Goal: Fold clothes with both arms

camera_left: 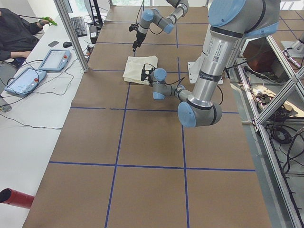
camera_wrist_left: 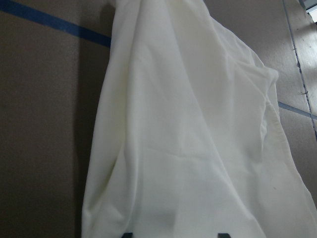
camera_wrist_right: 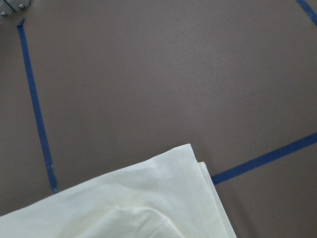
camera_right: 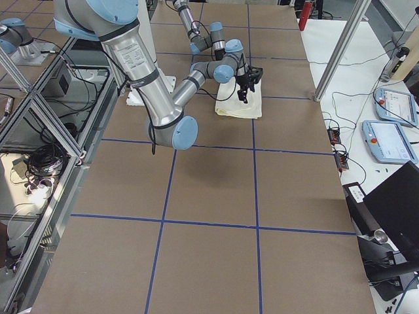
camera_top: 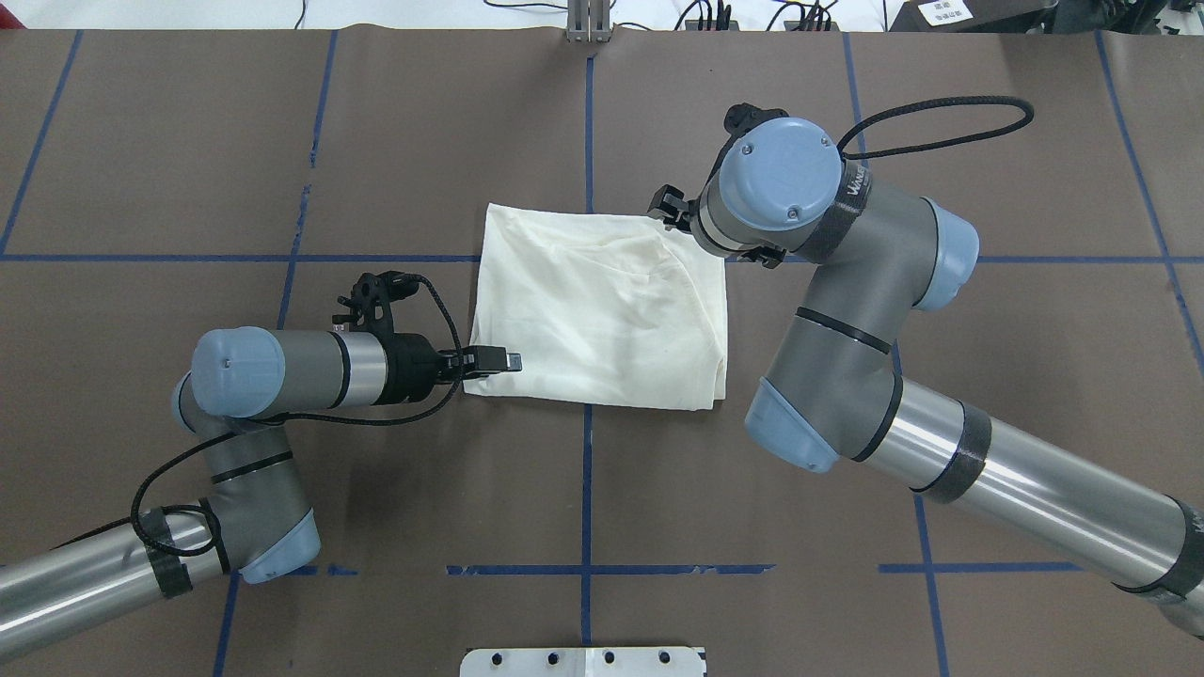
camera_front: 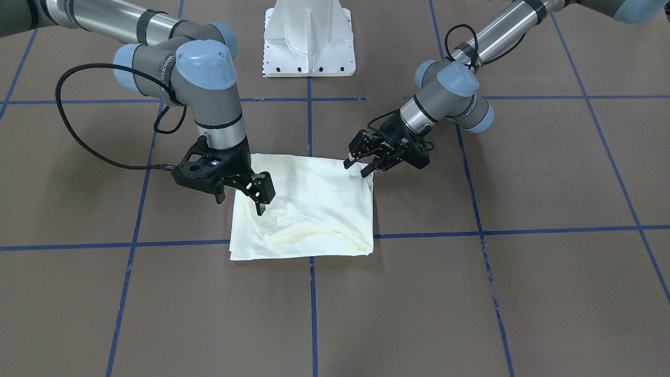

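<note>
The left gripper (camera_front: pixel 356 168) has its 2 fingers spread apart, tips pointing down at the corner of the T-shirt (camera_front: pixel 314 209) nearest the robot on its left side. In the left wrist view the 2 dark fingertips (camera_wrist_left: pixel 128 235) sit well apart at the bottom edge with cream cloth filling the space ahead of them; whether they touch the fabric cannot be told. The right gripper (camera_front: pixel 239 205) is also spread, 1 finger over the cloth and the other just off its edge, at the far corner on the robot's right. The right wrist view shows that layered corner lying flat, with no fingers in sight. The T-shirt is folded into a rough rectangle, plain cream side up, with soft creases and a ridge along the edge away from the robot. It lies at the middle of the brown table (camera_front: pixel 523 293), across a crossing of the blue tape lines (camera_front: pixel 523 230). The left arm (camera_top: pixel 310 367) reaches in low, slanting down, while the right arm (camera_top: pixel 847 310) bends over the cloth's right side. The white pedestal base (camera_front: pixel 309 42) stands behind.
</note>
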Tool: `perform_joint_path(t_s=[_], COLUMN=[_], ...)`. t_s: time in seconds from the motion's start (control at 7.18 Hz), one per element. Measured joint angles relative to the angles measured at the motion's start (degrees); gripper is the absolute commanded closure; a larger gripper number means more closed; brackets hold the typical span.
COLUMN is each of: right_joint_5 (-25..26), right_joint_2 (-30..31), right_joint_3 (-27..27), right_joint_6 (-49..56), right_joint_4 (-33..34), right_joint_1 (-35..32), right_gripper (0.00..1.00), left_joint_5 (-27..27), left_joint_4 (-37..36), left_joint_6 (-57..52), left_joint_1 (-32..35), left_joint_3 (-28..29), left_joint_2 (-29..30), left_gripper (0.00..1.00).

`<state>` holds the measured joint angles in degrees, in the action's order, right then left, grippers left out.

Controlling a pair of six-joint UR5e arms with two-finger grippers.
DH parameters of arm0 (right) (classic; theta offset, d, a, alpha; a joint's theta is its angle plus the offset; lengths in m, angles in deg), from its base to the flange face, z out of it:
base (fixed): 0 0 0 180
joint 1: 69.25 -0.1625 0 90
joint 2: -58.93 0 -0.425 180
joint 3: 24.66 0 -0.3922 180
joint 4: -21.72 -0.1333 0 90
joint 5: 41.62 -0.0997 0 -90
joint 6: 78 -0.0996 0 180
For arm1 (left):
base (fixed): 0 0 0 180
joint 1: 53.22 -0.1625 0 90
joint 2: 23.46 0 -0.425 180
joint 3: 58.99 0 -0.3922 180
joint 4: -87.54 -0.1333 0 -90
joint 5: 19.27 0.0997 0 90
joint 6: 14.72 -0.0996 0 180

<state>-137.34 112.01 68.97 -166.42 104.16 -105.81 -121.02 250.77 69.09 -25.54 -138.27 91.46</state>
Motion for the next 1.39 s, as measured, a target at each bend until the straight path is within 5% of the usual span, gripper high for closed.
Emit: perform_joint_path(t_s=[0.14, 0.28, 0.42, 0.7, 1.11, 1.39], right_joint_5=[0.00, -0.01, -0.19, -2.64, -13.29, -20.65], right_joint_2=[0.00, 0.00, -0.03, -0.13, 4.21, 9.21], right_joint_3=[0.02, 0.04, 0.10, 0.25, 5.04, 9.90], right_joint_6=[0.00, 0.02, 0.25, 4.81, 20.85, 44.06], right_joint_4=[0.00, 0.00, 0.00, 0.41, 6.93, 16.48], right_joint_1=[0.04, 0.06, -0.02, -1.74, -11.06, -21.75], right_gripper=[0.00, 0.00, 0.00, 0.00, 0.00, 0.00], left_joint_5=[0.04, -0.03, -0.15, -1.23, -5.31, -5.74], left_joint_4=[-0.01, -0.07, -0.40, -6.96, -36.44, -59.36], left_joint_6=[-0.03, -0.04, -0.09, -2.05, -15.93, -34.86], left_joint_1=[-0.10, -0.14, 0.00, 2.57, 10.73, 18.76], left_joint_3=[0.01, -0.14, -0.71, -3.73, -21.07, -33.43], left_joint_2=[-0.02, -0.04, 0.00, 0.11, -1.75, -5.45], left_gripper=[0.32, 0.08, 0.00, 0.00, 0.00, 0.00])
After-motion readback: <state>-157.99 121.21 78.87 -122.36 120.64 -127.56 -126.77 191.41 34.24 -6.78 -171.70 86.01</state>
